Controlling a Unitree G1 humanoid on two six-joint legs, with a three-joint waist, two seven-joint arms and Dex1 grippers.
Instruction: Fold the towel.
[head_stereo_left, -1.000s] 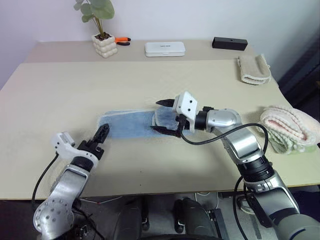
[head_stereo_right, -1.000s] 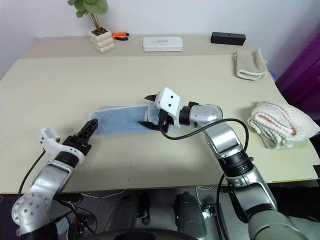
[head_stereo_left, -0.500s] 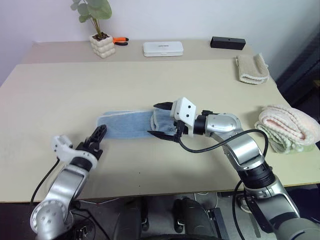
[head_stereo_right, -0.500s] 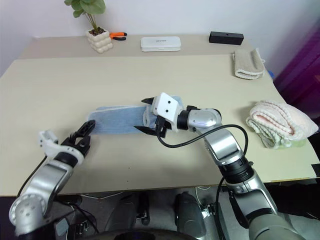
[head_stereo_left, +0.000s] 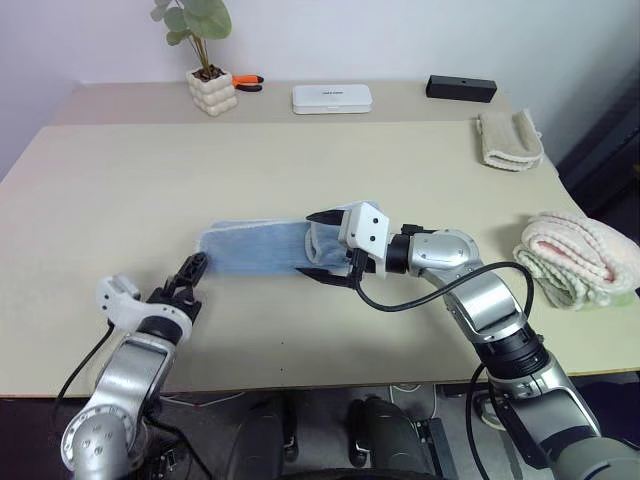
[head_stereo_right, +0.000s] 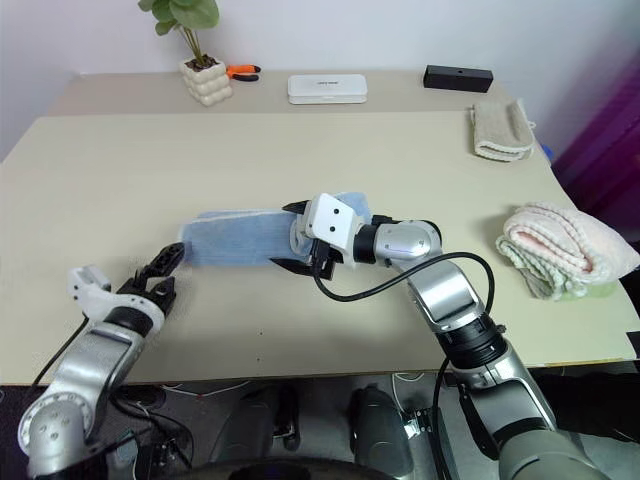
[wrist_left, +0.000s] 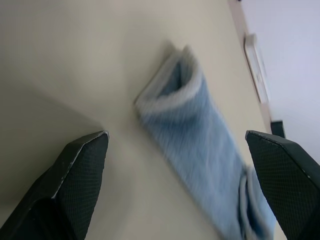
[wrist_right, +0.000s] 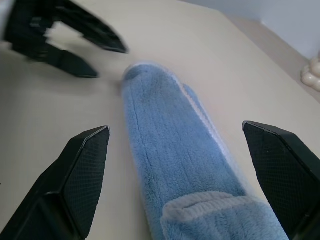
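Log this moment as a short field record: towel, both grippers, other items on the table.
towel: light blue, lying as a long strip on the table, right end doubled over
left gripper: open, just short of the towel's left end
right gripper: open, straddling the doubled right end
other items: beige folded towel; fluffy pink-and-cream towel; potted plant

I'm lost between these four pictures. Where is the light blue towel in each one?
Left eye view: the towel lies mid-table, between the two grippers.
Right eye view: the same spot, mid-table.
Left wrist view: it runs away from the open black fingers.
Right wrist view: it stretches ahead between the open fingers.
Shared landmark: the towel's rounded end nearest the left gripper, which also appears in the right wrist view.
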